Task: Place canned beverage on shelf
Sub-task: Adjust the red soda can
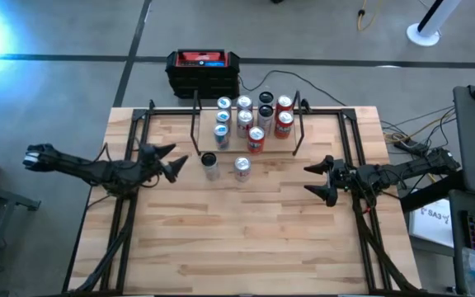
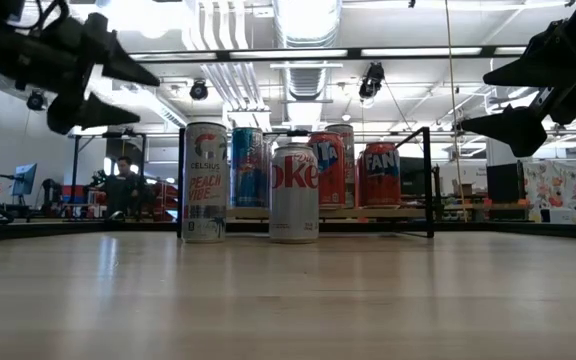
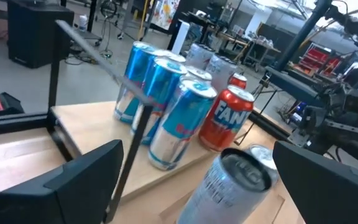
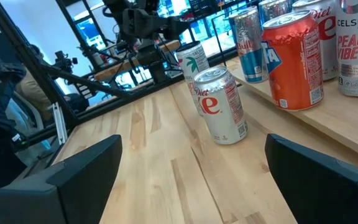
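The shelf (image 1: 298,132), a low rack with thin black posts, stands at the table's far middle and carries several cans. Two cans stand upright on the table just in front of it: a Celsius can (image 1: 211,166) (image 2: 205,182) and a Diet Coke can (image 1: 242,167) (image 2: 294,192). My left gripper (image 1: 176,159) (image 3: 196,149) hovers open just left of the Celsius can (image 3: 235,180), which sits ahead of its fingers. My right gripper (image 1: 308,179) (image 4: 192,142) waits open to the right of the Diet Coke can (image 4: 219,102), above the table.
A black box with a red top (image 1: 203,70) sits beyond the table's far edge, behind the shelf. Black frame rails (image 1: 130,165) run along the table's left and right sides. Bare tabletop (image 1: 246,239) stretches from the two loose cans to the near edge.
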{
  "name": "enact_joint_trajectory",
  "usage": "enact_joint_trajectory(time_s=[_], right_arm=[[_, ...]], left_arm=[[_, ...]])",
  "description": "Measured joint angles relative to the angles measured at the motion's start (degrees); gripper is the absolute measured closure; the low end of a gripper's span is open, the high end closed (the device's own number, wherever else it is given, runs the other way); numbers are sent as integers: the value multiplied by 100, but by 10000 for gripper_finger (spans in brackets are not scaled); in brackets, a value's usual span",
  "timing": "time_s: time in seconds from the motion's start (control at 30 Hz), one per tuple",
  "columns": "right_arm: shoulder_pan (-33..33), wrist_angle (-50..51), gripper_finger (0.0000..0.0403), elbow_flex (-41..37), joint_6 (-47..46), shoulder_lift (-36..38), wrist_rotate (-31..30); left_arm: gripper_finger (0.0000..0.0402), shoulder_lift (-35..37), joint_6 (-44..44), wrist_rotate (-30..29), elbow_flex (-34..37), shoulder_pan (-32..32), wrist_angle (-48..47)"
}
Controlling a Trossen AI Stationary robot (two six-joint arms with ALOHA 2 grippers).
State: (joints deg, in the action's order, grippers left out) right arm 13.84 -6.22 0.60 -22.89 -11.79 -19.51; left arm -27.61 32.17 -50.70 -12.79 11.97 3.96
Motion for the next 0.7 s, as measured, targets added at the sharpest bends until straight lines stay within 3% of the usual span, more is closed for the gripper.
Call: enact_joint_trajectory(time_s=[0.37,0.7], right_arm=[[-2,0,23,-2,0,0,-2],[-2,0,23,0,1,0,-2]], left_arm=[[3,847,240,75,829,2,10],[3,863,242,75,996,2,14]])
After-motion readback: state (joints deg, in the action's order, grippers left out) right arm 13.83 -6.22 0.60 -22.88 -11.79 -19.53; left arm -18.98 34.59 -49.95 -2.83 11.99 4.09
